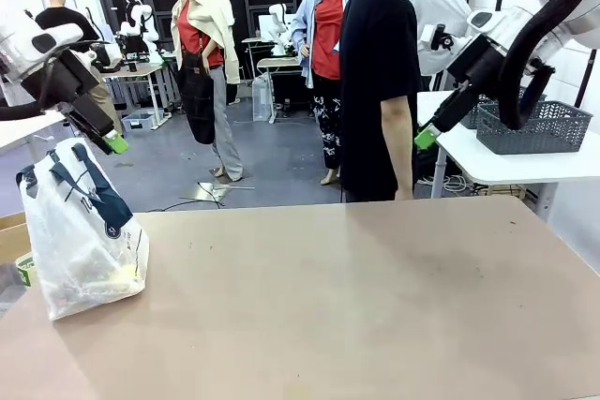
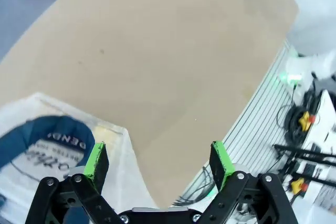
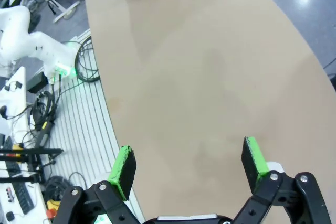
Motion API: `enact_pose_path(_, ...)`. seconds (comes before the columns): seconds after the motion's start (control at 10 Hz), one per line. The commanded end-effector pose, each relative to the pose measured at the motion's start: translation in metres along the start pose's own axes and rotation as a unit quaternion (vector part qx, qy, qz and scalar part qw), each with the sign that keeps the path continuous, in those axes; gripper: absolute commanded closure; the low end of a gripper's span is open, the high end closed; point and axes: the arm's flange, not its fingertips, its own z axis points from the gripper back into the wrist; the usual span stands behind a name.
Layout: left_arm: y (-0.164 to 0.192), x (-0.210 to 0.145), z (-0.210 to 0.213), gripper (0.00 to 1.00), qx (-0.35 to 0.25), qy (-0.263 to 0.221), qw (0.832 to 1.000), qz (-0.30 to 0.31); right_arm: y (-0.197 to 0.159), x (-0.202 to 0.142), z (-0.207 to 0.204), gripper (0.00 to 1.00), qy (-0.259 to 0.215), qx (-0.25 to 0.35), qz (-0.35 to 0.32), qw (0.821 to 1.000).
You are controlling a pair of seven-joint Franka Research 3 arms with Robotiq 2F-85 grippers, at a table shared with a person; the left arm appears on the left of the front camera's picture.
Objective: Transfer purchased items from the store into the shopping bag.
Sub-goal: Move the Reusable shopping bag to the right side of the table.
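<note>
Shopping bag (image 1: 82, 248) stands at your worktop's (image 1: 356, 297) left edge, yellowish item (image 1: 125, 275) inside. Left gripper (image 2: 157, 162) and right gripper (image 3: 190, 164): fingers spread wide, grasping nothing.

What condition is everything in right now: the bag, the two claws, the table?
Shopping bag: upright at the table's left end, something yellowish inside.
Left gripper: open, empty, above the bag.
Right gripper: open, empty, raised over the table.
Table: bare beside the bag.
</note>
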Motion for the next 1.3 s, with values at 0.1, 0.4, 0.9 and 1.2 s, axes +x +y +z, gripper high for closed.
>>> enact_pose_path(0.1,0.0,0.002,-0.002,0.0,-0.005,-0.024,0.992,-0.124,-0.012,0.0,0.008,0.0,-0.026,0.014,0.047,0.998)
enact_pose_path(0.4,-0.004,0.011,-0.008,0.0,-0.023,-0.027,0.985,-0.169,-0.019,-0.002,0.009,0.0,-0.017,0.01,0.073,0.997)
enact_pose_path(0.9,-0.008,0.011,-0.008,0.0,-0.013,-0.013,0.987,-0.158,-0.015,-0.002,0.009,0.0,-0.01,-0.001,0.065,0.998)
enact_pose_path(1.2,-0.008,0.011,-0.008,0.0,-0.013,-0.013,0.987,-0.158,-0.015,-0.002,0.009,0.0,-0.01,-0.001,0.065,0.998)
